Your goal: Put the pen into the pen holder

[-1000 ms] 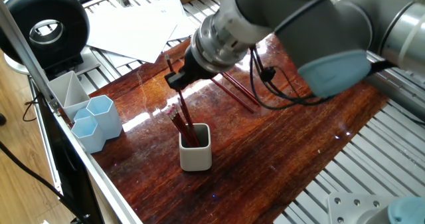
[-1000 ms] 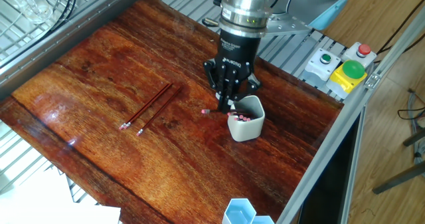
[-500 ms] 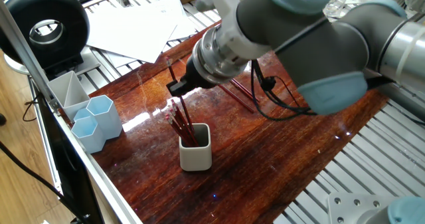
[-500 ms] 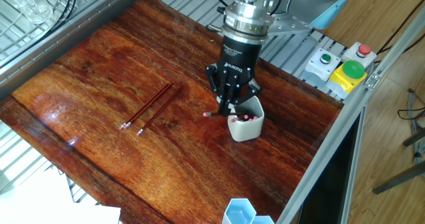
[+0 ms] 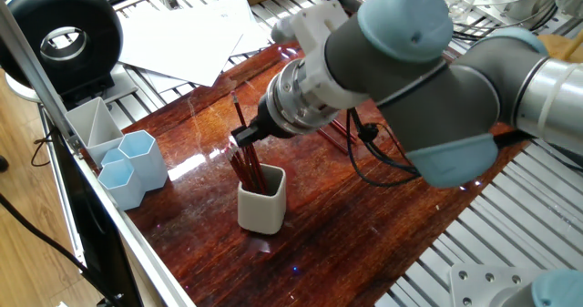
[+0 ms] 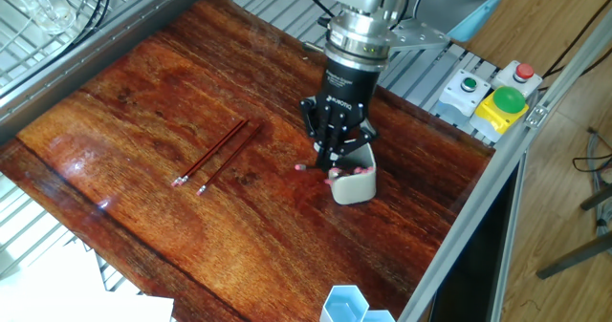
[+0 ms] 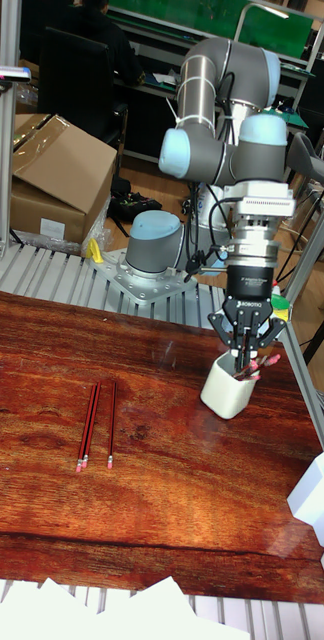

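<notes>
Gripper [image 6: 338, 161] clamped on a red pen [image 5: 239, 129], tip down inside the tilted pen holder [image 5: 260, 205] with other pens, near the table's right edge. More pencils [image 6: 212, 156] lying well left.

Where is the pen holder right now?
The pen holder sits tilted on the wooden table, directly beneath the end effector, on the side near the button box, well apart from the loose pens.

You can see the gripper's [image 6: 337, 160] fingertips; they're just above the holder's rim, closed on a pencil.
</notes>
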Robot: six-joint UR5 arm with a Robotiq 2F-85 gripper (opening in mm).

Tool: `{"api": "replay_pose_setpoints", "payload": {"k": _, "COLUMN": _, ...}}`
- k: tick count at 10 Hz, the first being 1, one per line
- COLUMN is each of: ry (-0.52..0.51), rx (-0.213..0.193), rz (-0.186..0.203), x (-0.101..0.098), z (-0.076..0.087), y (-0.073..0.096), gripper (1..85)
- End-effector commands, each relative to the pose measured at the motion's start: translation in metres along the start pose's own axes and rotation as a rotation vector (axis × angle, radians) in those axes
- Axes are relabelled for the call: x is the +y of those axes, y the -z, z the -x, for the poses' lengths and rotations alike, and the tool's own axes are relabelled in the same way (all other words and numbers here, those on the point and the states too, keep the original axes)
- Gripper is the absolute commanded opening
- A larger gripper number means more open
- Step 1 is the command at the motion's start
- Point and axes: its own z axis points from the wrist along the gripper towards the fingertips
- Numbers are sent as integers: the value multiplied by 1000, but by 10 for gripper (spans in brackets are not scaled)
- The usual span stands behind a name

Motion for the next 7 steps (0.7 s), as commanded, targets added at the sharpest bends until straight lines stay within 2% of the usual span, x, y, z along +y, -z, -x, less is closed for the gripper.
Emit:
{"api": "replay_pose_setpoints", "payload": {"k": 1, "ry": -13, "rx": 18, "rz": -12, "x": -2, "z": -12, "y": -5, "gripper": 10}}
{"api": "replay_pose_setpoints", "payload": {"k": 2, "ry": -12, "rx": 36, "rz": -23, "x": -5, "z": -17, "y": -5, "gripper": 10}}
{"api": "replay_pose_setpoints", "payload": {"k": 4, "ry": -16, "rx": 83, "rz": -4, "x": 5, "z": -28, "y": -2, "gripper": 203}}
{"api": "replay_pose_setpoints", "payload": {"k": 6, "ry": -15, "rx": 133, "rz": -6, "x": 9, "z": -40, "y": 2, "gripper": 337}}
{"api": "replay_pose_setpoints", "payload": {"k": 7, "ry": -19, "rx": 144, "rz": -6, "x": 10, "z": -42, "y": 3, "gripper": 383}}
